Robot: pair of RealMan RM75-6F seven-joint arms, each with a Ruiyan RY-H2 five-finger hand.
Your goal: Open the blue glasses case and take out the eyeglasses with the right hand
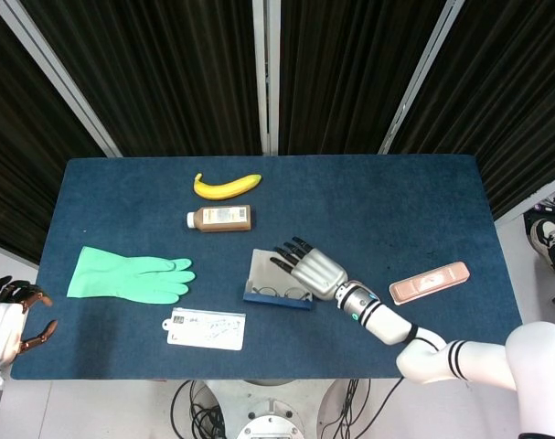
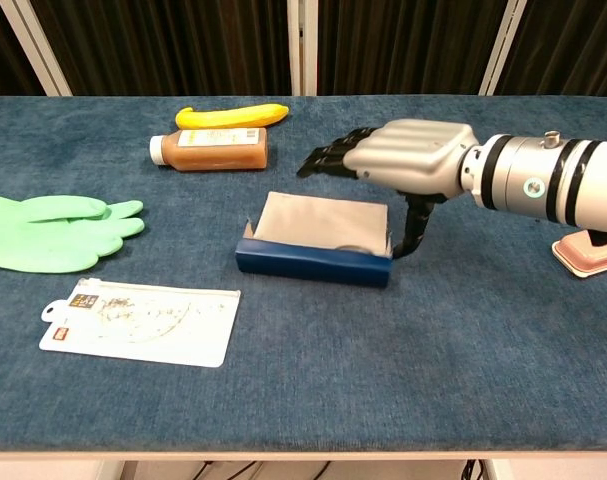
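The open blue glasses case lies in front of the brown bottle, wire-framed eyeglasses inside. The right hand hovers over its right end, fingers spread, empty: lid open, pickup pending. Next: lower and pinch the frame. The left hand idles off the surface's edge, grasping nothing.

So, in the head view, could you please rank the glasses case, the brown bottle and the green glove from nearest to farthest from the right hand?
From the right hand:
1. Glasses case, directly at its fingers.
2. Brown bottle, up-left.
3. Green glove, far left.
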